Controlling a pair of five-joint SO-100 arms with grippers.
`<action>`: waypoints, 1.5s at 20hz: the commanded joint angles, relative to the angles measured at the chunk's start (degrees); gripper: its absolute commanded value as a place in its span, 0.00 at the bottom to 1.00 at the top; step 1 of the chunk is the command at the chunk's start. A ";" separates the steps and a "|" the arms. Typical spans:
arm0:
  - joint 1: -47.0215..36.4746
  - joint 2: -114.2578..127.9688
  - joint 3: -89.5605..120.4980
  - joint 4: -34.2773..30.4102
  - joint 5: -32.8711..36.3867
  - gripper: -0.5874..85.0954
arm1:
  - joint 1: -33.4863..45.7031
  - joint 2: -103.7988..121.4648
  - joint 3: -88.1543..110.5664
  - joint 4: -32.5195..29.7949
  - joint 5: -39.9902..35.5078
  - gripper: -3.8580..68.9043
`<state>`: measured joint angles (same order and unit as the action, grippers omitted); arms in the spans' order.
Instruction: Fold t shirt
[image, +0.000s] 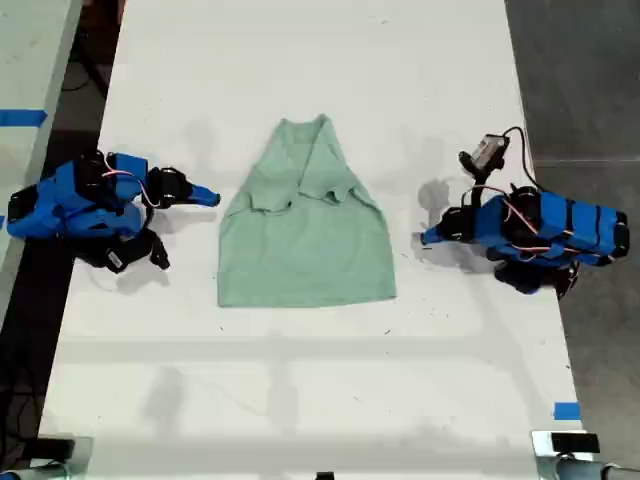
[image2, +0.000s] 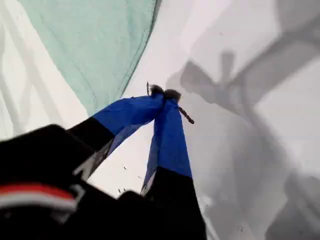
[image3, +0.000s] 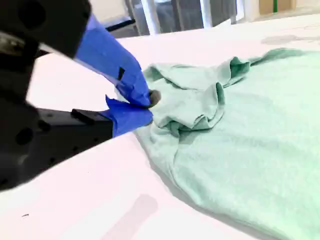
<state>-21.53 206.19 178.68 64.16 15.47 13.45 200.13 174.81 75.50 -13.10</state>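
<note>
The pale mint-green t shirt (image: 305, 250) lies flat in the middle of the white table (image: 300, 380), both sleeves folded in over its upper half (image: 300, 190). My first gripper (image: 428, 238) is on the arm at the exterior view's right. It is shut on nothing (image2: 165, 92), a short way off the t shirt (image2: 90, 40) at its side edge. My second gripper (image: 212, 197), on the arm at the exterior view's left, is shut too. Its tips (image3: 147, 102) sit just short of the bunched sleeve fold of the t shirt (image3: 240, 140).
A small black camera with a cable (image: 487, 150) is mounted on the arm at the exterior view's right. Blue tape marks (image: 566, 410) sit near the table's front corner. Dark floor (image: 580, 80) borders the table at the exterior view's right, and a second table (image: 30, 60) stands at its left.
</note>
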 joint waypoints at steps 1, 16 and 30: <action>0.09 0.44 -0.09 -0.62 -0.35 0.01 | -1.14 0.70 1.23 0.70 2.55 0.05; -0.26 0.44 -0.09 -0.62 -0.35 0.01 | 2.37 -5.10 -12.39 7.65 6.59 0.04; 0.09 0.44 -0.09 -0.62 -0.35 0.01 | -5.19 -89.74 -58.45 -10.99 -0.26 0.39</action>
<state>-21.45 206.19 179.12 64.16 15.47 8.79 114.87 122.34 65.57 -12.48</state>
